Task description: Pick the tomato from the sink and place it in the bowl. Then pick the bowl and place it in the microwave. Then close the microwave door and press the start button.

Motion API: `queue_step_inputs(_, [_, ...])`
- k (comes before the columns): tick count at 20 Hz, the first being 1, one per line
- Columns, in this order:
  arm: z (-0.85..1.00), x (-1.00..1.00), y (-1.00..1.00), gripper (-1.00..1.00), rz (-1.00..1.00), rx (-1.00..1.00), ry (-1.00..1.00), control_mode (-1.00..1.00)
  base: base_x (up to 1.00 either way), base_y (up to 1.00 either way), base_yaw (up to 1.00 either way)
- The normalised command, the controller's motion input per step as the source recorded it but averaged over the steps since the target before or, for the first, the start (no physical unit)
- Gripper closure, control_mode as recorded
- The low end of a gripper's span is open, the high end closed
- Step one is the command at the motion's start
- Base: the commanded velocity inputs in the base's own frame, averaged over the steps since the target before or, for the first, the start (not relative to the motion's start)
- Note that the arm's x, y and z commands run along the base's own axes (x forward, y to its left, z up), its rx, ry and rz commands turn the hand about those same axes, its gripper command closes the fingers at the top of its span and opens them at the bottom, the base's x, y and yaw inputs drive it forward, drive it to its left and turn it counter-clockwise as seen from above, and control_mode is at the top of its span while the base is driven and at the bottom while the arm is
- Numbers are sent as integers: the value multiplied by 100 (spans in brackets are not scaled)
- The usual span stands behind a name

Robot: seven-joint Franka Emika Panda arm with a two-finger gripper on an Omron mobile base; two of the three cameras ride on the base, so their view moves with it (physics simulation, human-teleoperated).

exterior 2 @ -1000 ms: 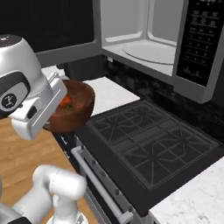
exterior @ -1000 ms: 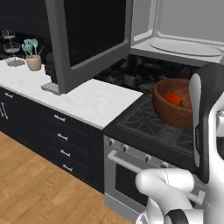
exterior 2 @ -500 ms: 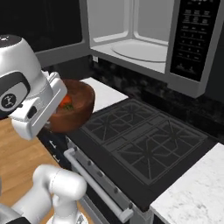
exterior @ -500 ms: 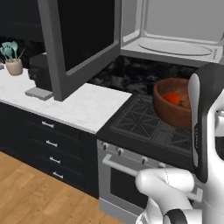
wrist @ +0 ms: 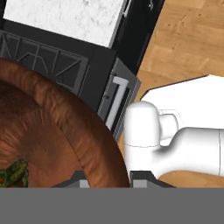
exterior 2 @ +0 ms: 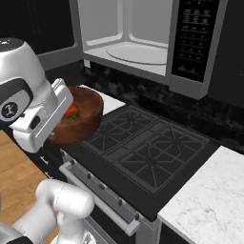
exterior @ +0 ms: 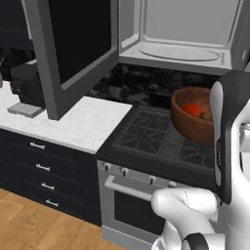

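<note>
The reddish-brown wooden bowl (exterior: 188, 128) (exterior 2: 85, 118) (wrist: 57, 140) hangs above the stove's edge, its rim clamped in my gripper (wrist: 109, 181), which is shut on it. Inside the bowl lies the red tomato (exterior: 194, 110) (exterior 2: 72, 110) (wrist: 6, 176). My arm hides the bowl's right side in the left base view. The microwave (exterior: 181, 49) (exterior 2: 138, 45) stands above the stove with its pale cavity and round turntable showing. The microwave door (exterior: 73, 49) is swung wide open to the left. Its button panel (exterior 2: 193, 43) is on the right. The sink is out of view.
A black gas cooktop (exterior: 151, 139) (exterior 2: 147, 150) lies under the microwave, with the oven's bar handle (exterior: 129, 188) below it. White marble counters (exterior: 80, 124) (exterior 2: 212, 200) flank it. A dark appliance (exterior: 24, 85) stands at the far left. Wooden floor (wrist: 188, 43) is below.
The whole picture has shifted left: the base has turned to the right, so stove and microwave are more centred. The bowl with the tomato stays in my grip.
</note>
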Motion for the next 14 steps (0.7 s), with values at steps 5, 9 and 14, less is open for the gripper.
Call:
queue_step_inputs(5, [1, 6, 0, 100, 0, 0, 0, -100, 7, 0, -13])
queue_step_inputs(9, [54, 6, 0, 100, 8, 0, -10, -100, 0, 0, 0])
queue_step_inputs(14, [53, 11, 5, 100, 3, -1, -41, -100, 0, 0, 0])
